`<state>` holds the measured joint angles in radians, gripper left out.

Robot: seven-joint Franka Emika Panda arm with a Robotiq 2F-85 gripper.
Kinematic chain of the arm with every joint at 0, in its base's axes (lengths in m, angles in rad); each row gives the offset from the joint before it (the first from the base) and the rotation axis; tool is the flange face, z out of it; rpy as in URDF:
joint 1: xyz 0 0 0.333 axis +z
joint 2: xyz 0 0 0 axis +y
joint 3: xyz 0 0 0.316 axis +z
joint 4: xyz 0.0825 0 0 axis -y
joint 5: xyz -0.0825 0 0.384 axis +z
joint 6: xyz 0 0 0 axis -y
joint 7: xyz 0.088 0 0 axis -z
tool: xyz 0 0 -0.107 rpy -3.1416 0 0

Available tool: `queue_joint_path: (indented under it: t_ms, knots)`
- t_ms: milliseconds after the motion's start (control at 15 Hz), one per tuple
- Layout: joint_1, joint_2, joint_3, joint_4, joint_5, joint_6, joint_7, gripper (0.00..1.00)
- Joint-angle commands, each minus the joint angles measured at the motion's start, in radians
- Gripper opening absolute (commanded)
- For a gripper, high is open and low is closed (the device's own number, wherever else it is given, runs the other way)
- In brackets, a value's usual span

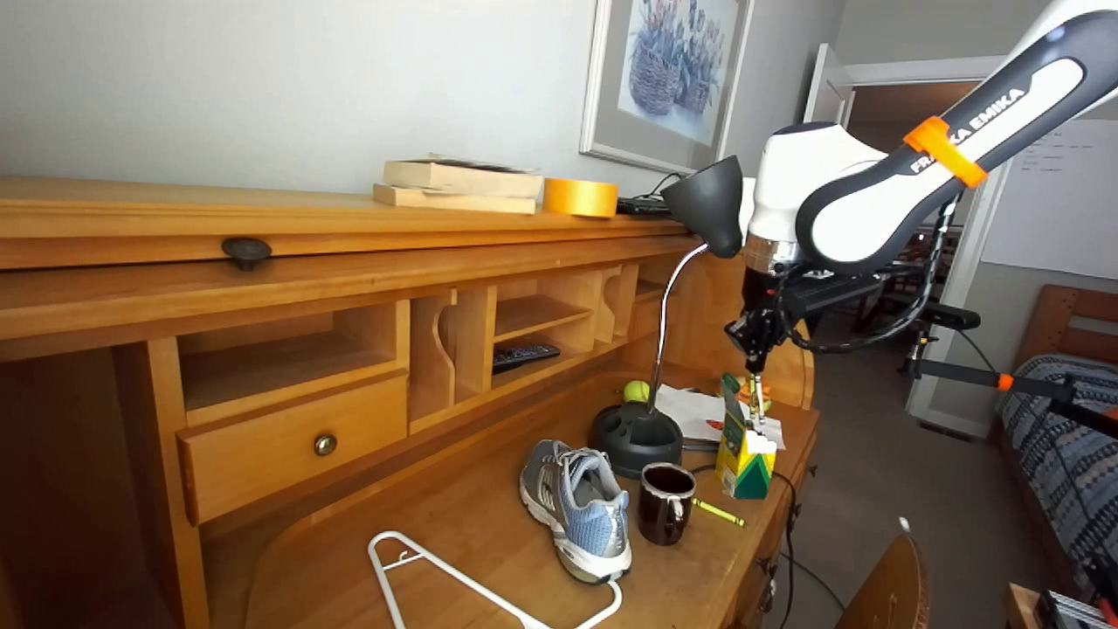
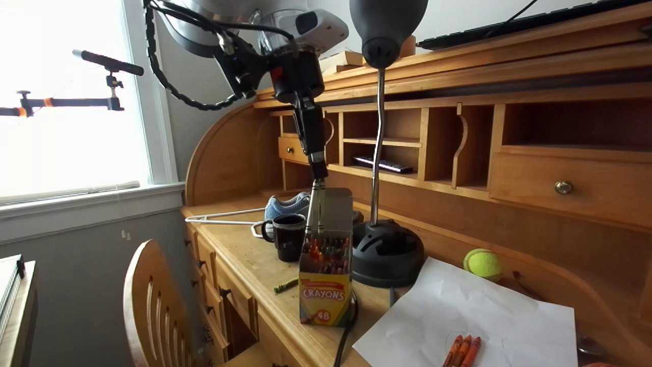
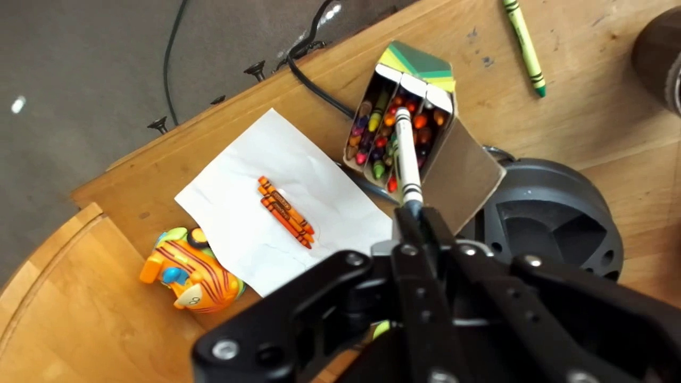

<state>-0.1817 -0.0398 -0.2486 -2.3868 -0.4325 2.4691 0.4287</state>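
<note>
Pale crayon (image 3: 408,154) in the tool (image 3: 420,215), by the “CRAYONS 48” box (image 2: 325,299)

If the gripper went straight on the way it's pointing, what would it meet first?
Probably the crayons in the box, below the pale crayon that the gripper holds; depth is unclear.

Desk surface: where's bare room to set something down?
Bare wood lies between the shoe, hanger and shelves; a smaller patch between the loose green crayon, mug and lamp base. It's crowded under the gripper: crayon box, lamp base and paper.
</note>
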Motion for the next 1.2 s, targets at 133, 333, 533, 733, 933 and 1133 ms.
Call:
queue_joint_path:
  t_ms: [133,333,533,733,933,1133]
  knots:
    - [-0.002,-0.091,0.063,-0.045,0.033,-0.149,-0.043,0.02]
    - [0.005,-0.097,0.087,-0.048,0.078,-0.187,-0.094,0.02]
    - [0.013,-0.079,0.102,-0.048,0.125,-0.172,-0.145,0.02]
    - [0.020,-0.050,0.112,-0.040,0.152,-0.154,-0.191,0.02]
    - [0.021,-0.007,0.117,-0.027,0.147,-0.120,-0.213,0.02]
    - [0.021,0.039,0.117,-0.013,0.136,-0.077,-0.227,0.02]
